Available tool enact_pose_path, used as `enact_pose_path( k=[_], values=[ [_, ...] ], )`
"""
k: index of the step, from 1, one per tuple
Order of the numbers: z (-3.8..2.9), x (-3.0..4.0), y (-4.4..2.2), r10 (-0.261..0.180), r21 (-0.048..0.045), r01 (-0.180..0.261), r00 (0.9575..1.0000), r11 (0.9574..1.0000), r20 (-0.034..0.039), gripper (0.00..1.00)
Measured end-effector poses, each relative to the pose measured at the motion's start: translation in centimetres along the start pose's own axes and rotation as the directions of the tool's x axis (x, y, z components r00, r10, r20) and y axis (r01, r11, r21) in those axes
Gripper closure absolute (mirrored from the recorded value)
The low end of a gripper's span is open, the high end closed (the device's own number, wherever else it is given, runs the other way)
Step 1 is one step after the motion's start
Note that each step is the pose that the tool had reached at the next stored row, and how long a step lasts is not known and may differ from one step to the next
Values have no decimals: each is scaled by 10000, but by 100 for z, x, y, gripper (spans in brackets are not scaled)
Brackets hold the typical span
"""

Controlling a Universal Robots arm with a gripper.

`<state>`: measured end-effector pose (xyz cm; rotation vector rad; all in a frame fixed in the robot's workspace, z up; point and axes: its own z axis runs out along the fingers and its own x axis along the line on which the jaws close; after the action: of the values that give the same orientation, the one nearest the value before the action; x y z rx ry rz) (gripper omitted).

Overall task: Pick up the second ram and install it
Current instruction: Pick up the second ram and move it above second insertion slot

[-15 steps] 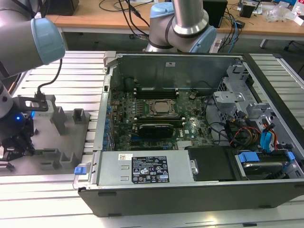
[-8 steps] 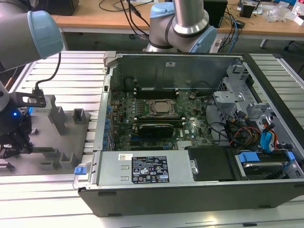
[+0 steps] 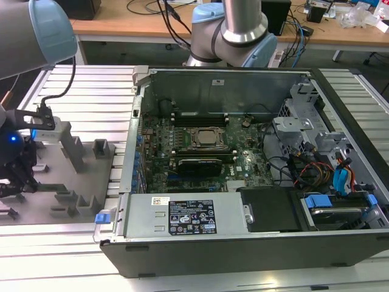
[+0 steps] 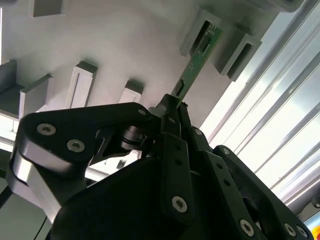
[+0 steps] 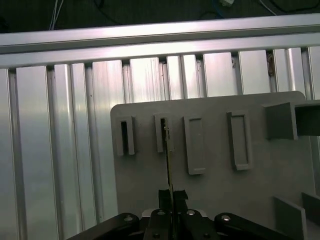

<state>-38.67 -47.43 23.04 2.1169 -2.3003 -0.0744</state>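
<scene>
The grey robot arm with pale blue joint caps (image 3: 36,30) reaches from behind the open black computer case (image 3: 243,252) and bends down at the exterior view's left. Its wrist hangs over the flat grey plastic holder plate with raised slots (image 5: 215,200), which lies on the ribbed aluminium table (image 3: 91,91) beside the case. The black two-finger gripper (image 4: 172,107) points at the plate, and its fingers are pinched tight on the near end of the second ram (image 4: 192,67), a long, thin green circuit-board stick. In the first wrist view the stick appears edge-on as a fine line. Its far end hangs just above one narrow raised slot (image 5: 161,132) of the plate.
</scene>
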Motion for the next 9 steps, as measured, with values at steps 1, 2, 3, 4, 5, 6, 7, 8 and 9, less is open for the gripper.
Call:
enact_pose_path(
  k=[1,2,3,4,5,6,7,8,9],
  values=[
    [-17,0,1,0,0,0,10000,10000,1,86],
    [-27,-1,1,0,0,0,10000,10000,1,86],
    [-37,-1,1,0,0,0,10000,10000,1,86],
    [-49,-1,2,0,0,0,10000,10000,0,86],
    [-62,-1,3,1,0,-1,10000,10000,0,86],
    [-78,-2,3,0,0,0,10000,10000,0,86],
    [-95,-2,4,1,0,-1,10000,10000,0,86],
    [-115,-3,5,0,1,0,10000,10000,1,86],
    [-126,-3,6,0,0,0,10000,10000,0,86]
  ],
)
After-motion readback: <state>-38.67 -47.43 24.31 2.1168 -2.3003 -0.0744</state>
